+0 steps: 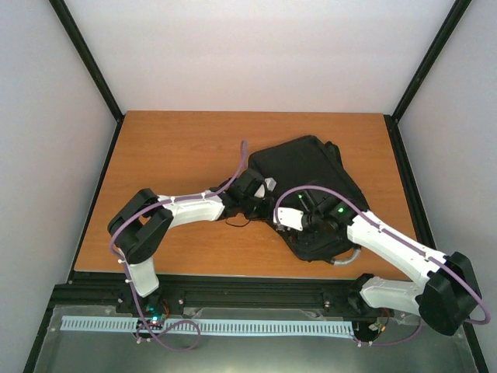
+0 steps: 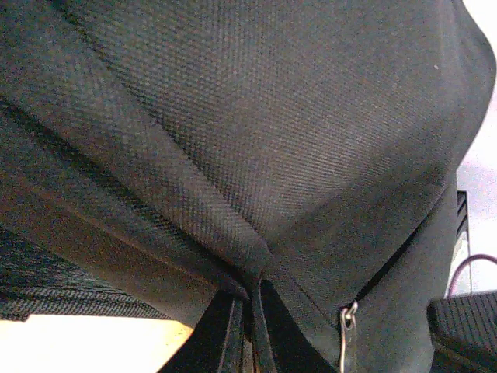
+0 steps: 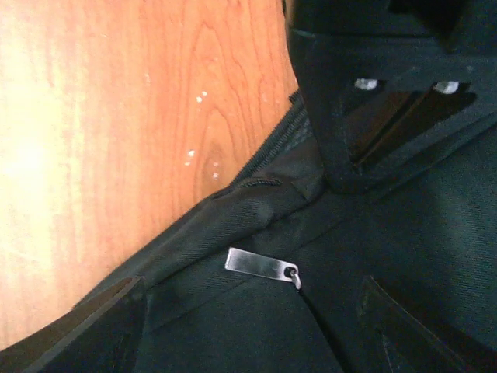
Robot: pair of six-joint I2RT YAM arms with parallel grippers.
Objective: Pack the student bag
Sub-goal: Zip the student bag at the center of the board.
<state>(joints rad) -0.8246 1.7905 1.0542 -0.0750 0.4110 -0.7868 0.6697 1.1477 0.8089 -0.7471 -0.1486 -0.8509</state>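
Observation:
The student bag (image 1: 311, 183) is a large black fabric backpack lying flat on the right half of the table. My left gripper (image 1: 256, 196) is at its left edge. In the left wrist view the jaws stand close together, and the left gripper (image 2: 250, 315) is pinched on a raised fold of the bag's cloth (image 2: 256, 155), with a metal zipper pull (image 2: 346, 330) just to the right. My right gripper (image 1: 304, 217) hovers over the bag's near part. It is open (image 3: 248, 326), and a flat silver zipper pull (image 3: 260, 266) lies on the bag (image 3: 233, 342) between its fingers, untouched.
The wooden table (image 1: 171, 155) is bare left of the bag and shows as orange wood (image 3: 116, 116) beside the bag's zipped edge. A black block with screws (image 3: 373, 93) hangs close above the bag in the right wrist view. Black frame posts and white walls enclose the table.

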